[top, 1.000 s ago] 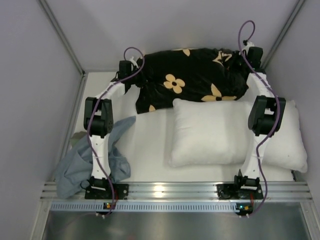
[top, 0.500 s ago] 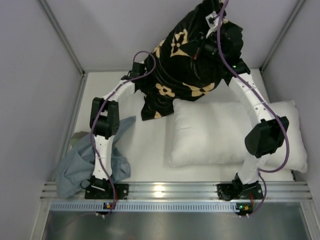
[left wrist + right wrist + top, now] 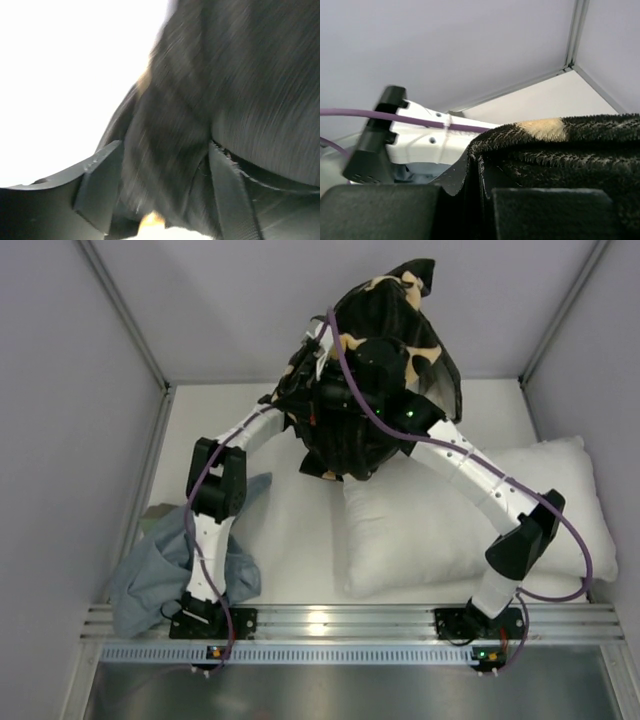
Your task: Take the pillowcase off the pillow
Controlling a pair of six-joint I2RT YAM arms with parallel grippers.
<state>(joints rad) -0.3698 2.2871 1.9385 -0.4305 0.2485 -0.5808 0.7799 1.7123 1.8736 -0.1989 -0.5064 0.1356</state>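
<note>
**Status.** The pillow (image 3: 392, 540) lies bare on the table (image 3: 290, 530). The pillowcase (image 3: 385, 390) hangs bunched in the air above the pillow's far edge. Its lowest folds dangle close over the pillow's far left corner; contact there cannot be confirmed. Judged from this, removal is essentially complete and only setting the cover down remains.

**Right gripper** (image 3: 475, 197). Fully closed on a folded edge of the pillowcase, high above the pillow. It appears to carry the whole load.

**Left gripper** (image 3: 165, 150). It sits at the left side of the bundle, above the pillow's far left corner. The jaws stand wide apart with dark cloth running between them; no clamp on the cloth is evident.

**Hazards.**
- Slip: the whole weight hangs from one pinch on a soft fold. A fast swing could pull the fabric free and drop it back onto the pillow.
- Snag: cloth lying between the parted left fingers (image 3: 100, 185) may catch if that arm withdraws sideways, tugging the bundle.
- Drag: a low carry may let the hanging folds brush the pillow and push it.
- Entanglement: fabric hangs below the right wrist and its purple cable (image 3: 340, 355); it may cling on release.
- Placement: the blue-grey cloth (image 3: 170, 570) lies well left of the pillow; dropping the cover there mixes the fabrics.
</note>
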